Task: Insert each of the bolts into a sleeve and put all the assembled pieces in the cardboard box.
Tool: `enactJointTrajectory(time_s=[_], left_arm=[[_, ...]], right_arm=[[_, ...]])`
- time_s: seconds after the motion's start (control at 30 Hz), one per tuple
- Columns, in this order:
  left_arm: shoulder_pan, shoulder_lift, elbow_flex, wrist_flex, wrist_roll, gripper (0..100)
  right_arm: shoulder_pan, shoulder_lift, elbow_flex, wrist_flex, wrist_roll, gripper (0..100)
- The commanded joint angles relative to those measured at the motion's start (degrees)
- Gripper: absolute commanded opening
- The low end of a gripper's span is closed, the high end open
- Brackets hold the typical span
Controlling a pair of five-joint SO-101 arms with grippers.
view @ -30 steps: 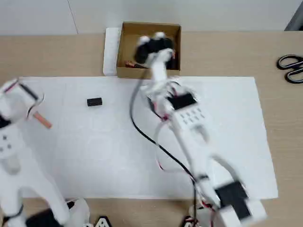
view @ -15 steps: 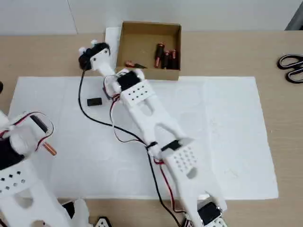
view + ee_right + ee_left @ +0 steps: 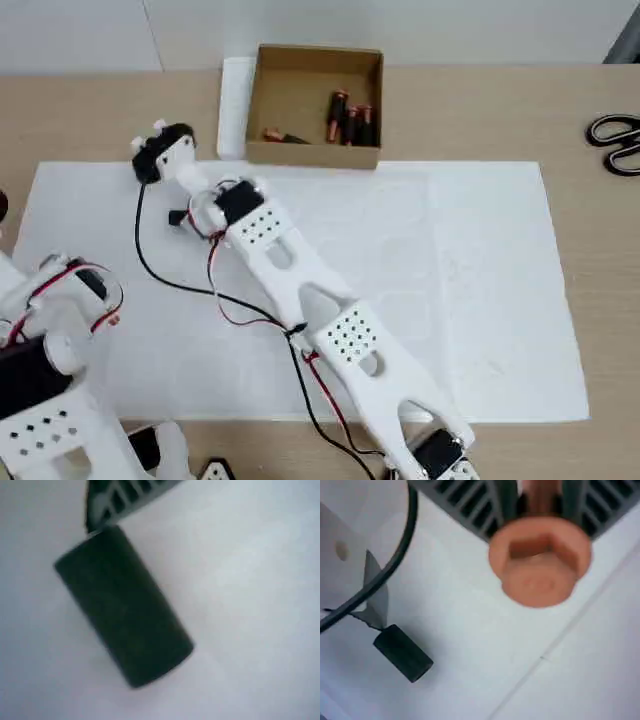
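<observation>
Orange bolt (image 3: pixel 540 562) in left tool (image 3: pixel 540 500), black sleeve (image 3: pixel 125 605) lying flat

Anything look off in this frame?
Nothing stands out. The orange bolt is held in the left gripper, the black sleeve lies flat on the white sheet, and the assembled pieces are inside the cardboard box, one lying apart from the rest.

Orange bolt (image 3: pixel 540 560) aloft, black sleeve (image 3: pixel 122 605) flat
</observation>
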Motion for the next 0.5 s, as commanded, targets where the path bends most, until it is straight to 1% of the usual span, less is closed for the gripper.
enactJointTrajectory(time_s=[0.0,0.1,0.2,0.3,0.47], left_arm=[[-0.2,-2.9,1.4,-2.2,-0.4,1],[-0.2,-4.3,2.7,-2.2,-0.4,1],[-0.2,-5.1,2.9,-2.2,-0.6,1],[-0.2,-5.1,2.9,-2.2,-2.5,1],[-0.2,-5.1,2.9,-2.1,-2.7,1]], right_arm=[[-0.7,-1.1,-3.2,0.2,0.4,28.8],[-0.5,-1.3,-4.2,0.0,0.4,28.8],[-0.1,-1.3,-8.8,1.2,0.4,28.8],[0.2,-1.3,-12.6,1.5,0.4,28.7],[-0.3,-1.3,-13.5,1.6,0.2,28.6]])
